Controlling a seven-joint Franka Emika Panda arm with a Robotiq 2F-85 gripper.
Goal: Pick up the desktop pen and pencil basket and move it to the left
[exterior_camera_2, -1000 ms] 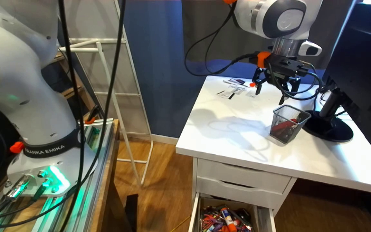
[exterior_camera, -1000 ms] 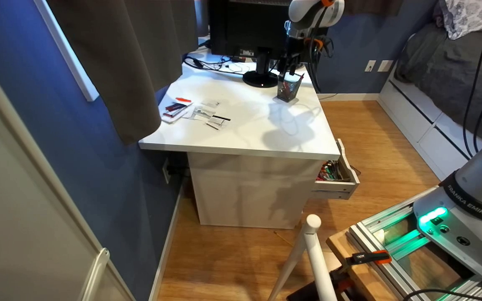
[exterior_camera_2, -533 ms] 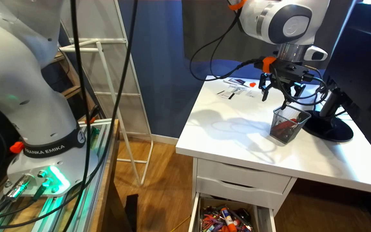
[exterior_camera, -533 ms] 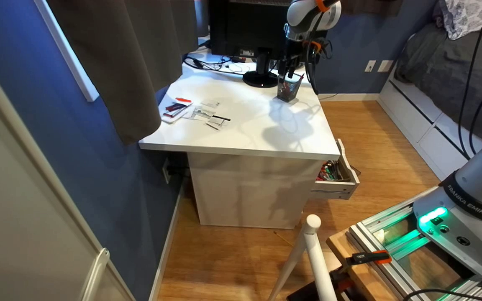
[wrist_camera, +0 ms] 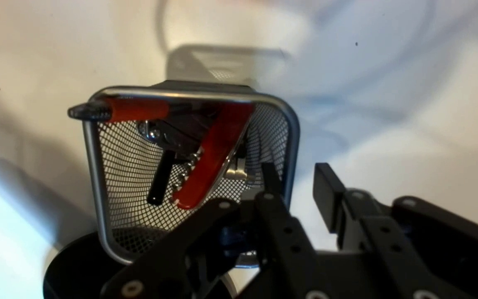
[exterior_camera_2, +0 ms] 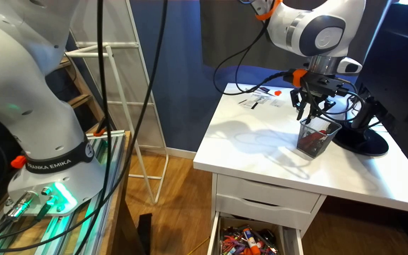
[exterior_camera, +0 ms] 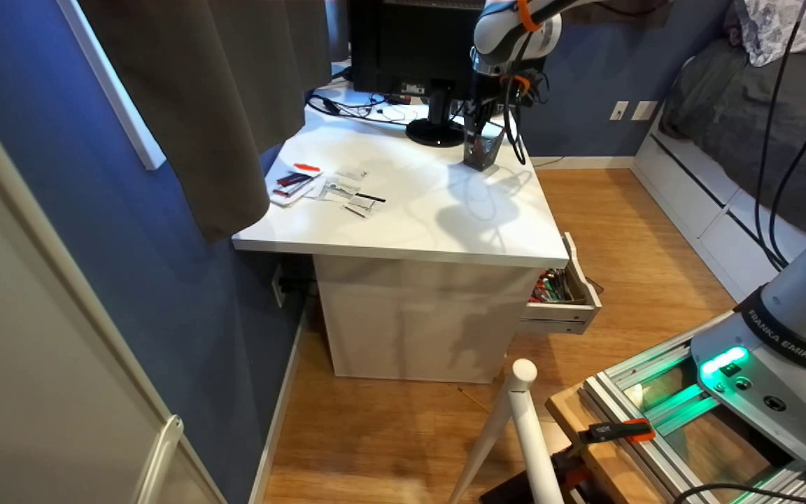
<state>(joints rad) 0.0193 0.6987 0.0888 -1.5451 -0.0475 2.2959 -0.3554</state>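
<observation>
The pen and pencil basket (exterior_camera_2: 315, 144), a dark grey mesh cup with a squarish rim, stands upright on the white desk in both exterior views. Seen from above in the wrist view, it holds a red folding tool (wrist_camera: 214, 160) and a red pen (wrist_camera: 139, 109) that pokes out over one corner. My gripper (wrist_camera: 297, 176) is partly open around the basket's right rim. One finger lies over the inside of the basket, the other is outside it, with a gap on show between them. How deep the inner finger reaches is unclear.
A monitor's round black base (exterior_camera_2: 361, 141) stands close beside the basket, with its dark screen (exterior_camera_2: 398, 78) above. Papers and pens (exterior_camera: 298, 185) lie farther along the desk. Below, a drawer (exterior_camera_2: 290, 244) full of stationery is pulled out. Loose cables hang from the arm.
The gripper has come down to the basket's rim, and its fingers have drawn much nearer each other. The basket has stayed in place.
</observation>
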